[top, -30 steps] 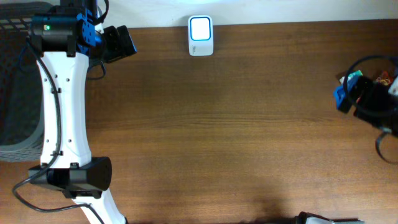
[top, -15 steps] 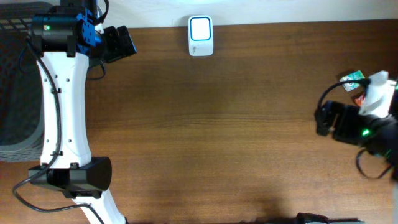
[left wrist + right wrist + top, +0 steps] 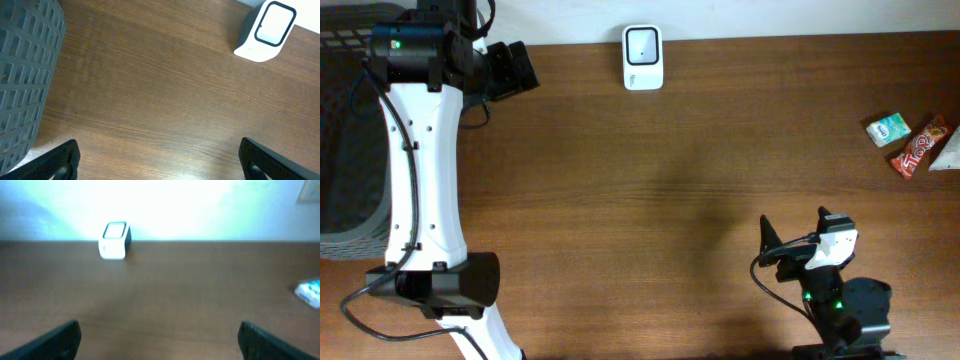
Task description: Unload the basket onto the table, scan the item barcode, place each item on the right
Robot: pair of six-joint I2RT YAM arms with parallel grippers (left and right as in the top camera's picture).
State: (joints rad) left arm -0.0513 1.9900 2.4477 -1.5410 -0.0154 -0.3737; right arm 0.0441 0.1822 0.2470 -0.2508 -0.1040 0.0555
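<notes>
The white barcode scanner [image 3: 642, 58] stands at the table's far edge; it also shows as the scanner [image 3: 265, 30] and, blurred, the scanner [image 3: 115, 240]. The items lie at the right edge: a teal packet [image 3: 888, 129], a red snack bar [image 3: 918, 146] and a white packet [image 3: 950, 150]. The teal packet [image 3: 310, 292] also shows at the right of the right wrist view. My left gripper [image 3: 510, 68] is open at the far left, left of the scanner, empty in its own view [image 3: 160, 165]. My right gripper [image 3: 795, 235] stands open near the front edge, empty [image 3: 160, 340], well away from the items.
A grey mesh basket [image 3: 345, 150] sits beyond the table's left side, beside the left arm, and fills the left of the left wrist view as the basket [image 3: 25, 75]. Bare brown wood lies between the scanner and the items.
The right arm swung from the items at the right edge down to the front of the table, uncovering them. The scanner's window went from lit to dark. The left arm stayed put.
</notes>
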